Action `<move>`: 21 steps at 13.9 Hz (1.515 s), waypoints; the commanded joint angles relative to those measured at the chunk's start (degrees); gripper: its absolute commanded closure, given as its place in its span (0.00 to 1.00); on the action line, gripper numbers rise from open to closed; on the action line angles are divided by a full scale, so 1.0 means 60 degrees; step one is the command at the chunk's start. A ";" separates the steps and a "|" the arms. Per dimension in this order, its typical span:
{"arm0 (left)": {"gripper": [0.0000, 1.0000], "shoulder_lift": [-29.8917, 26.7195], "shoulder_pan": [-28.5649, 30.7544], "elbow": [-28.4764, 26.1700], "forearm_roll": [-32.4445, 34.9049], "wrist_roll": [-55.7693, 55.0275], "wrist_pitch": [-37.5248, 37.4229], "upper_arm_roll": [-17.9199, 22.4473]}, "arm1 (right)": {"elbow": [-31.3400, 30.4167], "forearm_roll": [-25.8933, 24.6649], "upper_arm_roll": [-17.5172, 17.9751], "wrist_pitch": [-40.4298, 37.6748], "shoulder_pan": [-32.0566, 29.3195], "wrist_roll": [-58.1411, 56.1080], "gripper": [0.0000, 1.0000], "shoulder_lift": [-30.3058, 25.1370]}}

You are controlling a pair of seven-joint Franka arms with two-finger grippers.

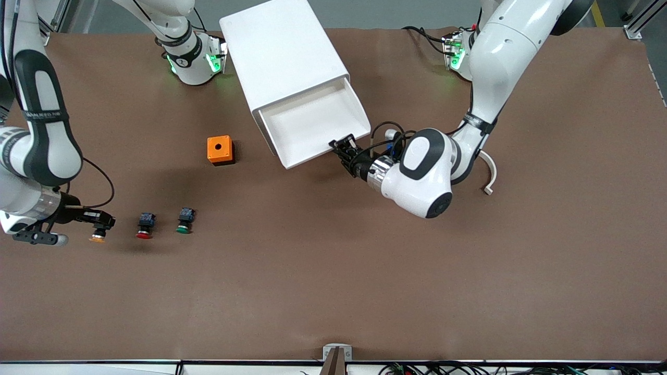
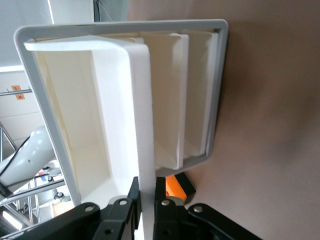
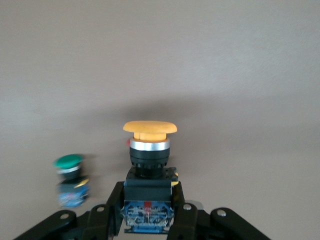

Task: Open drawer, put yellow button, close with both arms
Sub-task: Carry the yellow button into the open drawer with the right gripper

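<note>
Buttons line up in the near row on the brown tabletop, toward the right arm's end. The right gripper has its fingers clenched on the blue-and-black body of the yellow button, cap pointing away from the wrist; the button hangs above the tabletop. Just beside it, toward the left arm's end, lies the red button, and next to that the green button, both apart from each other and from the gripper.

Farther from the front camera stands an orange box with a round hole in its top, alone between the buttons and the cabinet.

At about the same depth, the left gripper grasps the front lip of the drawer, one finger on each side of the thin white wall, as the left wrist view shows. The drawer is pulled out of the white cabinet and its tray is bare. The cabinet sits askew, reaching toward the arms' bases, with the lower drawers pushed in.
</note>
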 commanded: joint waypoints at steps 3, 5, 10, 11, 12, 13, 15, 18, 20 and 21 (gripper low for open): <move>0.00 0.0196 0.0253 0.0474 -0.0018 0.0326 -0.0017 0.0193 | 0.0387 0.0207 -0.0031 -0.1881 0.1456 0.3283 1.00 -0.1222; 0.00 0.0137 0.0342 0.0489 -0.0018 0.0325 -0.0061 0.0193 | 0.0739 0.0207 -0.0031 -0.2645 0.2115 0.4808 1.00 -0.1560; 0.00 0.0093 0.0751 0.0971 0.0651 0.0573 -0.0193 0.0193 | 0.1282 0.0207 -0.0017 -0.3556 0.4267 0.9025 1.00 -0.2278; 0.00 0.0064 0.0781 0.1089 0.1091 0.0676 -0.0193 0.0193 | 0.1282 0.0207 -0.0017 -0.3542 0.4707 0.9846 1.00 -0.2410; 0.00 0.0049 0.0825 0.1148 0.1588 0.0735 -0.0193 0.0193 | 0.1297 0.0207 -0.0017 -0.3527 0.5204 1.0724 1.00 -0.2483; 0.00 0.0035 0.0941 0.1250 0.2115 0.0822 -0.0193 0.0193 | 0.1297 0.0178 -0.0017 -0.3454 0.5688 1.1588 1.00 -0.2499; 0.00 -0.0053 0.1191 0.1339 0.3097 0.1057 -0.0193 0.0207 | 0.1370 -0.0026 -0.0031 -0.3235 0.6655 1.3157 1.00 -0.2470; 0.00 -0.0330 0.1410 0.1339 0.4651 0.1583 -0.0193 0.0193 | 0.1370 -0.0174 -0.0031 -0.2679 0.7638 1.5194 1.00 -0.2396; 0.00 -0.0491 0.1615 0.1339 0.4991 0.2270 -0.0193 0.0193 | 0.1356 -0.0203 -0.0031 -0.2575 0.7976 1.5799 1.00 -0.2309; 0.00 -0.0638 0.1674 0.1339 0.5093 0.2680 -0.0193 0.0222 | 0.1341 -0.0305 -0.0031 -0.2575 0.8253 1.6236 1.00 -0.2308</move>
